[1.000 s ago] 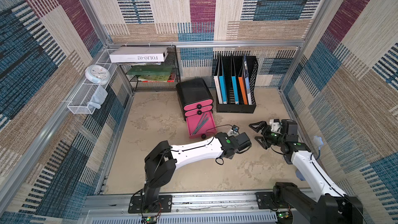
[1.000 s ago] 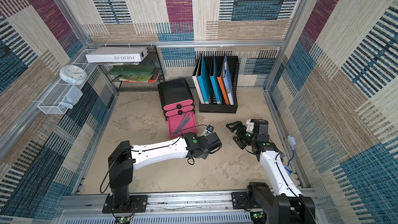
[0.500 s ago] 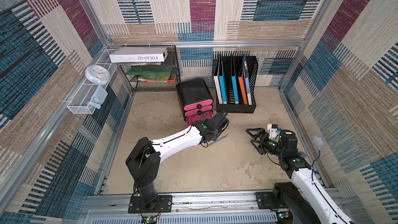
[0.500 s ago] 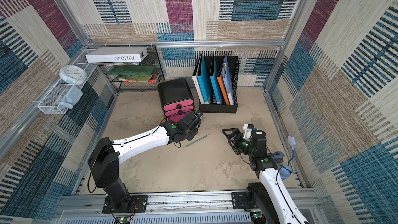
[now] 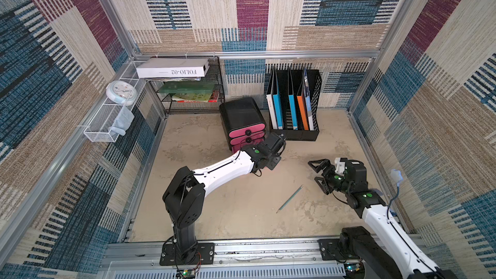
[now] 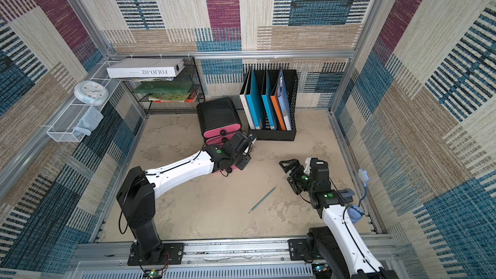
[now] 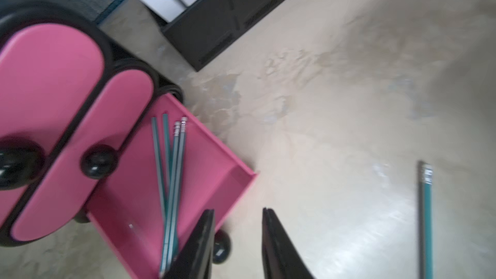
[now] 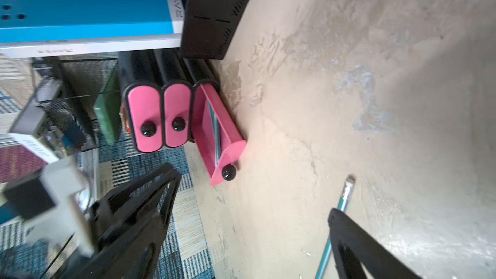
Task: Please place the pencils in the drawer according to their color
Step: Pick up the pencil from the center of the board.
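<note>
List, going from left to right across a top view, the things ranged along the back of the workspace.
clock → white box → drawer chest → file holder

bottom drawer (image 7: pixel 214 162): seen from above, nearly all of it sits under the left arm (image 5: pixel 228 167); only a pink sliver peeks out.
pencils inside it (image 7: pixel 171 183): smeared teal streaks, roughly four, though I can't count them for sure; their near ends vanish behind a finger (image 7: pixel 198 245) of the left pincer (image 7: pixel 239 210).
left pincer: finger roots run off the picture's edge.
loose pencil (image 8: pixel 345 197): it passes behind a finger (image 8: pixel 354 232) of the right pincer (image 8: pixel 252 191); its far end is clipped by the edge.
drawer knobs (image 7: pixel 98 161): blurred blobs.
</note>
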Robot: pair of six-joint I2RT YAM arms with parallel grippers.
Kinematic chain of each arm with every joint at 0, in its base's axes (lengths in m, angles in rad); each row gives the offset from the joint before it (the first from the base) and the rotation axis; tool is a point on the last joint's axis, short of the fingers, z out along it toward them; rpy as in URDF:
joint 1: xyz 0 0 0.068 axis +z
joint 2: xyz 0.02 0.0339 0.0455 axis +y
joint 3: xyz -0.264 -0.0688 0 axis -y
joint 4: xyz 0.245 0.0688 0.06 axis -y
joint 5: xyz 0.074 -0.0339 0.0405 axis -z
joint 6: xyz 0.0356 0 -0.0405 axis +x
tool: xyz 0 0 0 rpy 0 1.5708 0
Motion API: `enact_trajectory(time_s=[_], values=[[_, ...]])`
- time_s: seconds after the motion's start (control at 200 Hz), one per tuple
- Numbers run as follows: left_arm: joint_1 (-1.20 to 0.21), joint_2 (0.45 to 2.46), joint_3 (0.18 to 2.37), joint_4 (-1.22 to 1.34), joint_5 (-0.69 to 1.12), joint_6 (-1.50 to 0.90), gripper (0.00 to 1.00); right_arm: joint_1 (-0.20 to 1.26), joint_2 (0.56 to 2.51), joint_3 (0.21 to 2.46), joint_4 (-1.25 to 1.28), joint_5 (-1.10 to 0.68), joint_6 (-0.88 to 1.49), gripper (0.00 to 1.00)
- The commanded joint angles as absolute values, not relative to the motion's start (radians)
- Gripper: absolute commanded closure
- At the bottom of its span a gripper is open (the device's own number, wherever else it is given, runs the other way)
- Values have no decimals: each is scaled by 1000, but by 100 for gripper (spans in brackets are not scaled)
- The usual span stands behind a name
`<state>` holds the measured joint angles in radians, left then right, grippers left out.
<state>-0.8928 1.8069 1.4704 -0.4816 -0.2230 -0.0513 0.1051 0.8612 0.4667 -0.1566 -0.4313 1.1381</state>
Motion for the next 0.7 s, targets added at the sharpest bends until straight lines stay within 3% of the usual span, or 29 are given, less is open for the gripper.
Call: enact_trajectory(time_s=[0.0, 0.326, 0.696], values=[[-978, 1800, 1460, -537, -104, -189, 58, 106, 919, 518, -274, -430, 1053, 1], [-1246, 1979, 1537, -541, -72, -348, 53, 103, 940, 550, -316, -278, 1114, 1], [-1357, 2197, 1770, -703, -29, -315, 48, 94, 1036, 628, -310, -280, 1096, 1]])
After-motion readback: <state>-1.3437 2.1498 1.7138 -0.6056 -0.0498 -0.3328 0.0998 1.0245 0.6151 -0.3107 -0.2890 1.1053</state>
